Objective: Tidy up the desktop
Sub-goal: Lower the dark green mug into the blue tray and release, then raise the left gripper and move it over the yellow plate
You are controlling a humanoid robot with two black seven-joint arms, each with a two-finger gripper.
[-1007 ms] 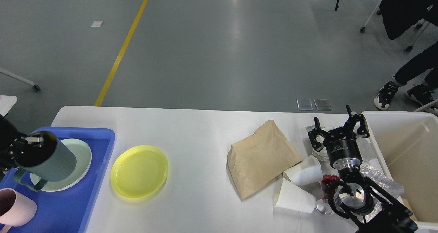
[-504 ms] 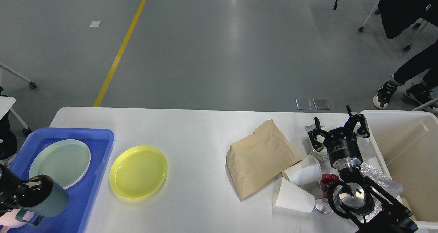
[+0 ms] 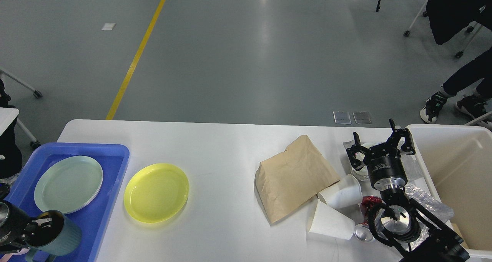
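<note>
Since a second ago the left gripper (image 3: 38,225) has carried the ribbed grey-green mug (image 3: 54,237) from above the pale round plate (image 3: 68,184) down to the near end of the glossy blue tray (image 3: 111,177), one finger inside the rim, clamped. Desk (image 3: 223,154): white, matte, rounded corners. A yellow plate (image 3: 156,192) lies left of centre; a creased brown paper bag (image 3: 294,175) and two tipped white paper cups (image 3: 334,212) lie toward the right edge. The right gripper (image 3: 380,146) hovers there, fingers spread, holding nothing.
</note>
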